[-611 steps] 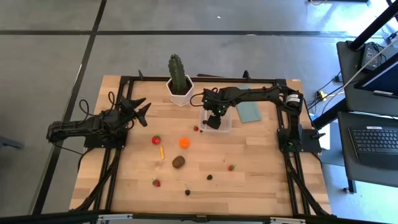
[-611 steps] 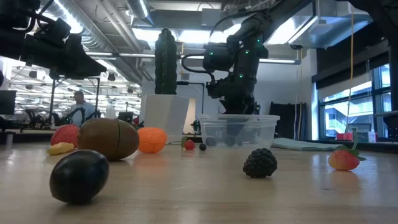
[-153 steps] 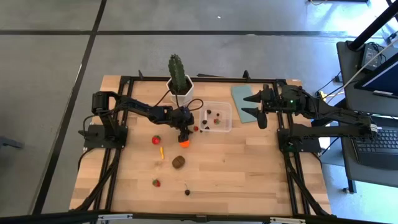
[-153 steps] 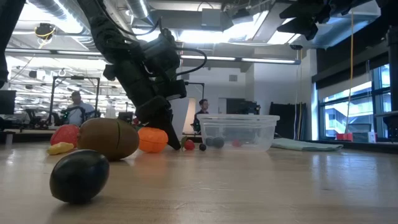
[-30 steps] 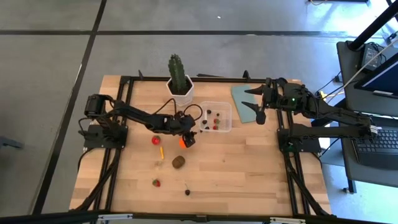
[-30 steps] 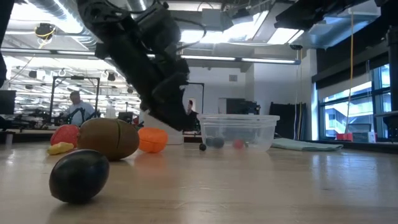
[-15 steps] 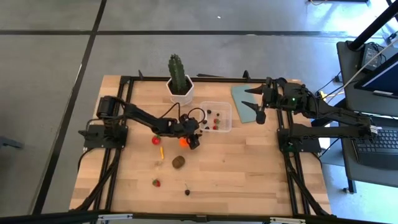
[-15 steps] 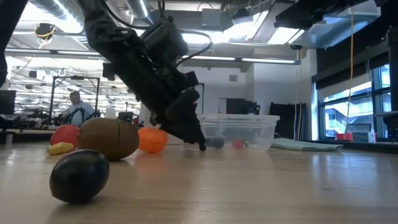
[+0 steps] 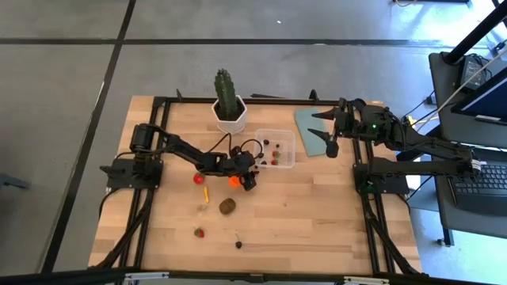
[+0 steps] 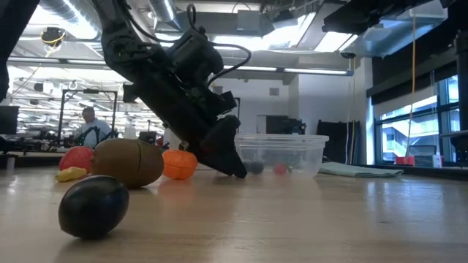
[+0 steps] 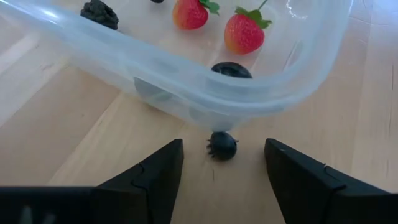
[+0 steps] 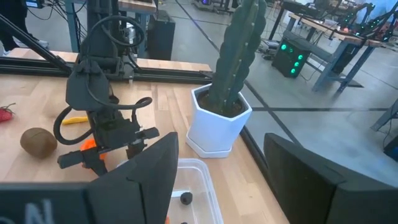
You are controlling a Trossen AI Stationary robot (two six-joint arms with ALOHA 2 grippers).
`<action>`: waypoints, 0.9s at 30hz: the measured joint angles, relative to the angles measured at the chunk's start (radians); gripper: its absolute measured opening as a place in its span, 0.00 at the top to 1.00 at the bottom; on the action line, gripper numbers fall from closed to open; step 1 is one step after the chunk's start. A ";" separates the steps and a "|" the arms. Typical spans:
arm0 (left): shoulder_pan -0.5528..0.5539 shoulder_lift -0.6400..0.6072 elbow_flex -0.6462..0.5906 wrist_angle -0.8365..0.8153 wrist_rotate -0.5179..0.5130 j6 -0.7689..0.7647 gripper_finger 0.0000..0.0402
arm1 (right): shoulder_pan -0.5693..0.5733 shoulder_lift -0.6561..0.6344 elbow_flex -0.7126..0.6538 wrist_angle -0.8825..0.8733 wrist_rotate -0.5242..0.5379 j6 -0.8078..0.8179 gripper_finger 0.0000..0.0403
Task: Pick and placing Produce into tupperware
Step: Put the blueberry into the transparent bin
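Current stock, as I read it from my station: the tupperware (image 9: 275, 149) sits just right of table centre, at 4 o'clock from the cactus (image 9: 227, 93), and holds 2 strawberries (image 11: 244, 32), a dark blackberry (image 11: 99, 12) and at least 1 round dark berry against its near wall. I have the left gripper (image 9: 249, 181) low at the container's 7 o'clock corner, fingers spread wide and empty, bracketing 1 small dark berry (image 11: 222, 145) that lies on the wood touching or just shy of the container's outer wall. Change noted: half a second ago this gripper was a shade further left; it has slid in toward the corner and dropped, so in the low view its tip now meets the tabletop right in front of the container. I take that to mean the berry pick is lined up and the closing is what remains, with little room between berry and wall. Unpacked items: orange ball (image 9: 234, 181) just left of the gripper, 1 strawberry (image 9: 198, 179) and yellow stick (image 9: 206, 192) further left, brown oval (image 9: 227, 206) at 6 o'clock from the ball, another strawberry (image 9: 199, 233) and a dark berry (image 9: 238, 245) near the front edge. My right gripper (image 9: 325, 132) waits above the blue-grey cloth (image 9: 311, 131), at the container's 2 o'clock, fingers wide and empty.
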 joint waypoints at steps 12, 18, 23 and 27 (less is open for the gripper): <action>0.002 0.003 0.000 0.014 -0.002 0.004 0.63 | 0.000 0.000 0.000 0.001 0.001 0.000 0.41; 0.003 0.005 -0.002 0.028 0.005 0.004 0.69 | 0.000 0.000 0.000 0.000 0.001 0.000 0.41; 0.002 0.005 -0.002 0.030 0.008 0.004 0.73 | 0.000 0.000 0.000 0.000 0.001 0.000 0.41; 0.002 0.005 -0.002 0.031 0.009 0.004 0.77 | 0.000 0.000 0.000 0.000 0.003 0.000 0.41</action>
